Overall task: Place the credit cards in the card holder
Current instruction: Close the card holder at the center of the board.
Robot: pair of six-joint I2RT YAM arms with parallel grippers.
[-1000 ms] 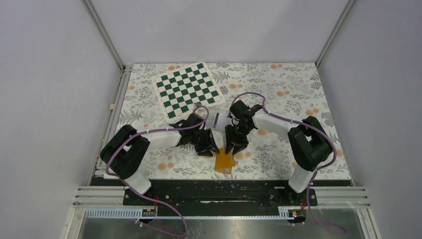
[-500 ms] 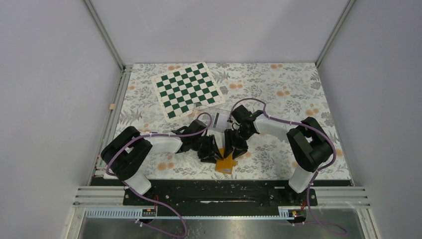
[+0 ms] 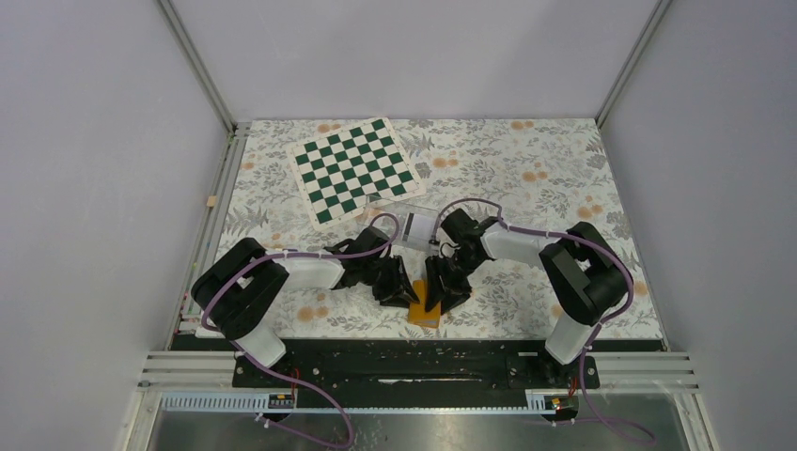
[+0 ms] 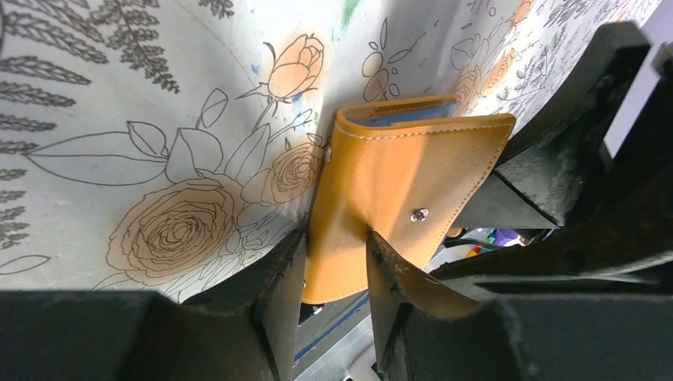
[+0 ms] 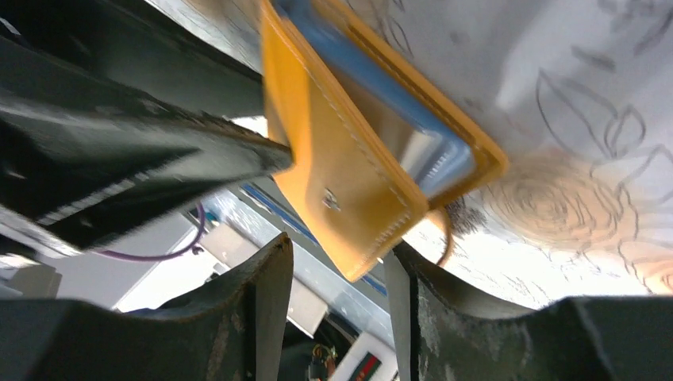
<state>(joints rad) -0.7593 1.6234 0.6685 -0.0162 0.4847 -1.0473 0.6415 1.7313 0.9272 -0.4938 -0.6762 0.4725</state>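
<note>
A green-and-white chessboard (image 3: 352, 170) lies toward the far left corner of the flowered bench (image 3: 564, 178). Nearer, the left pincer (image 3: 402, 293) reaches in low at the middle of the near edge. Its wrist view shows its half-closed fingers (image 4: 282, 290) pressed against both sides of the card holder (image 4: 401, 190), gripping the orange flap's lower corner. The holder stands tilted and partly unfolded, light blue showing inside, between the two pincers. The right pincer (image 3: 442, 297) meets it from the other side, partly open. The holder's corner dips between that pincer's fingers, touching one and clear of the other. A clear plastic box (image 3: 414, 225) sits just behind both pincers.
</note>
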